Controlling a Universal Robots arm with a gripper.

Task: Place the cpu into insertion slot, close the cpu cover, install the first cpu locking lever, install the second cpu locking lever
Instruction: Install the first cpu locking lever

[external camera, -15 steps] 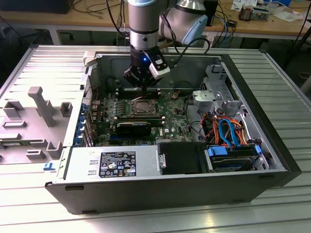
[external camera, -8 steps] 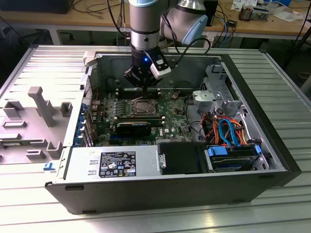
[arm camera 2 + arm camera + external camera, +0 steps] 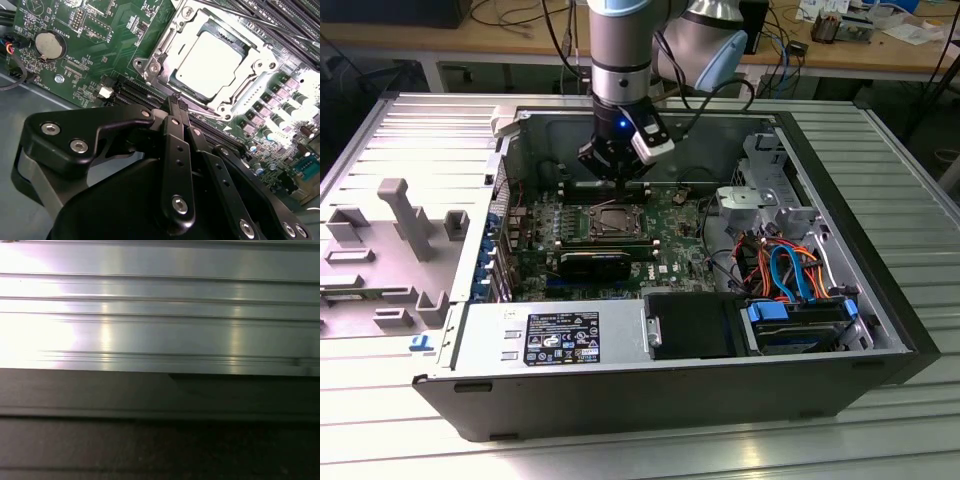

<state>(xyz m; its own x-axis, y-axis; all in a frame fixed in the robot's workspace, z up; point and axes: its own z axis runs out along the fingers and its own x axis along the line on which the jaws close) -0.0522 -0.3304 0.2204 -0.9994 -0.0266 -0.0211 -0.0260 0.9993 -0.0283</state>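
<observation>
The cpu (image 3: 212, 55) lies flat in the insertion slot (image 3: 610, 222) on the green motherboard (image 3: 675, 215); its pale silver top shows through the square window of the cpu cover (image 3: 252, 67). The silver cover frame lies down around the chip. My gripper (image 3: 176, 101) hangs just off one edge of the socket with its two black fingers pressed together and nothing between them. In the exterior view the gripper (image 3: 616, 172) hovers over the back edge of the socket, inside the open computer case.
The case (image 3: 620, 385) lies open on a ribbed aluminium table (image 3: 160, 315). A black card (image 3: 595, 265) sits in front of the socket, with drive bays and coloured cables (image 3: 790, 275) at the exterior view's right. Grey fixtures (image 3: 405, 215) stand on the table at its left.
</observation>
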